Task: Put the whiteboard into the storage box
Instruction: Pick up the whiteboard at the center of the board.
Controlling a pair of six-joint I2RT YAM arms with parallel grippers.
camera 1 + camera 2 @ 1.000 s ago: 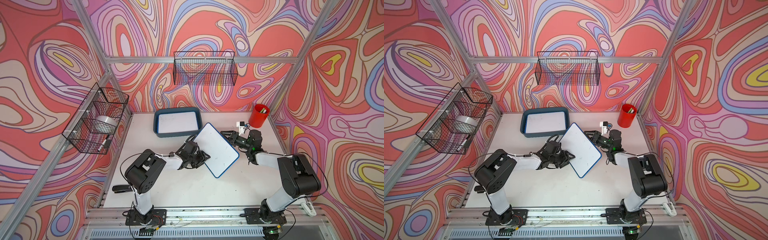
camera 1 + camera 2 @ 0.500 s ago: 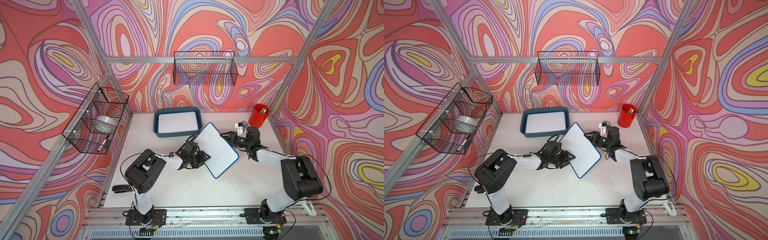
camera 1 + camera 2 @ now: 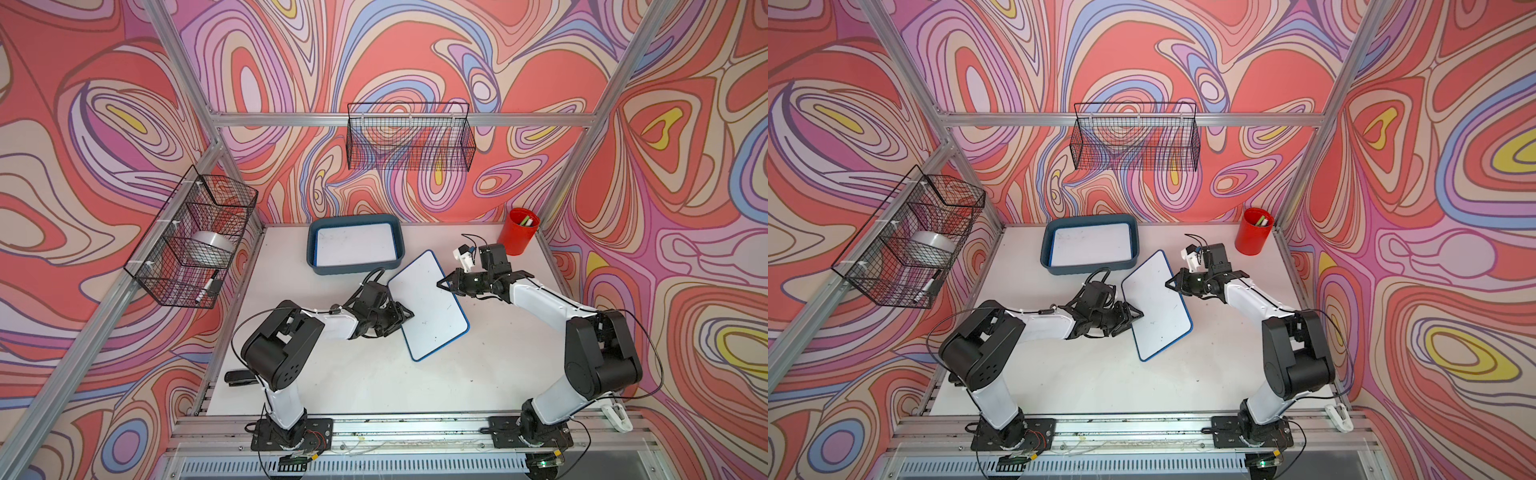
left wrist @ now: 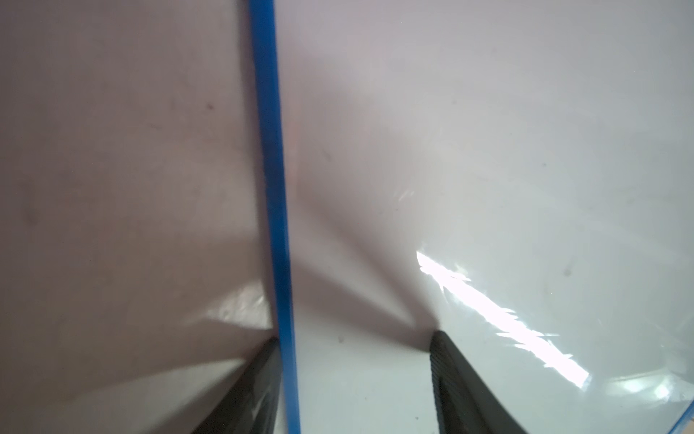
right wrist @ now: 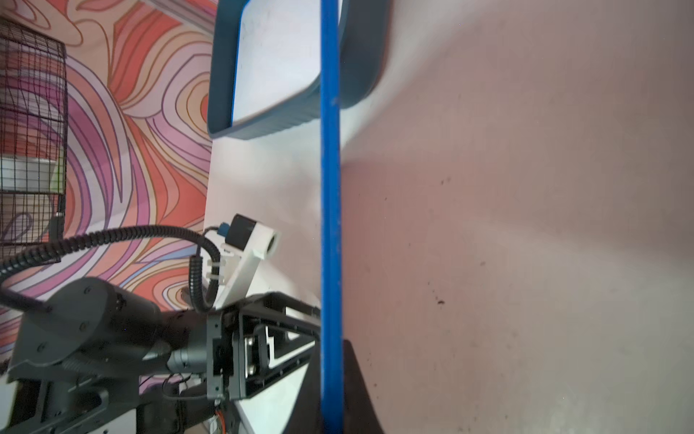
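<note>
The whiteboard (image 3: 430,305) (image 3: 1158,309), white with a blue frame, sits slanted at mid-table, just in front of the storage box (image 3: 353,270) (image 3: 1088,269). Another white board lies flat inside that dark teal tub. My left gripper (image 3: 409,313) (image 3: 1138,316) is part open around the whiteboard's left edge: in the left wrist view one finger is under the blue edge and the other rests on the glossy face (image 4: 488,150), left gripper (image 4: 353,336). My right gripper (image 3: 440,284) (image 3: 1169,284) (image 5: 332,342) is shut on the opposite blue edge (image 5: 330,188).
A red cup (image 3: 518,237) stands at the back right corner. Black wire baskets hang on the back wall (image 3: 409,141) and left wall (image 3: 195,237), the latter holding a tape roll and a marker. A small black object (image 3: 241,378) lies at the front left.
My right gripper has reached leftward to the whiteboard's right edge and closed on it. The left arm has moved slightly, and the board has turned and shifted a little to the left.
</note>
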